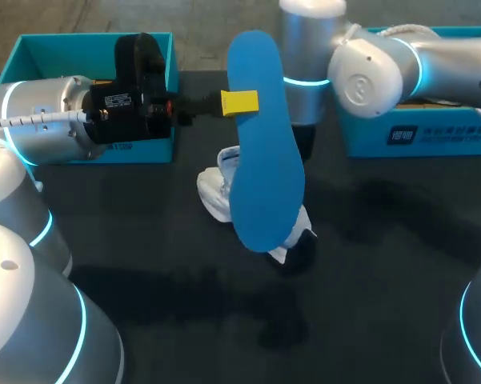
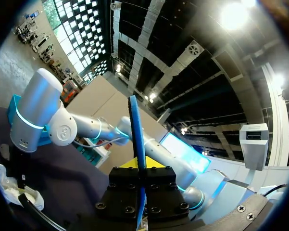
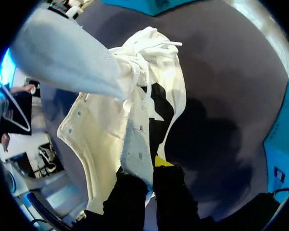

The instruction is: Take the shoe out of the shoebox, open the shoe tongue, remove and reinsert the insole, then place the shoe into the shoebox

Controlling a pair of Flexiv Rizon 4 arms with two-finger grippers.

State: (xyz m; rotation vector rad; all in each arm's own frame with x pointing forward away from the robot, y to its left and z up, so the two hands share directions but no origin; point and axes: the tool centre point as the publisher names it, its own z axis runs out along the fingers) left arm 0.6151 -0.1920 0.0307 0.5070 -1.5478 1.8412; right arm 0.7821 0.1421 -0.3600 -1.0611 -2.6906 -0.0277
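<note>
**Dark table: insole out, not yet back in**

Head view: on the table, the left gripper clamps the blue insole above the white shoe, outside the shoebox.

Left wrist view: the insole sits edge-on between the closed fingers.

Right wrist view: the right gripper pinches the shoe's upper edge.

Reinsertion and boxing remain.

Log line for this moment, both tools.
left tool: shut on blue insole, out of shoe | right tool: shut on shoe

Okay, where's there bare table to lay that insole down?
Bare table lies in front of the shoe, toward the near edge, and right of it, in front of the right shoebox. The middle is crowded: shoe, insole, left gripper, right gripper.
</note>
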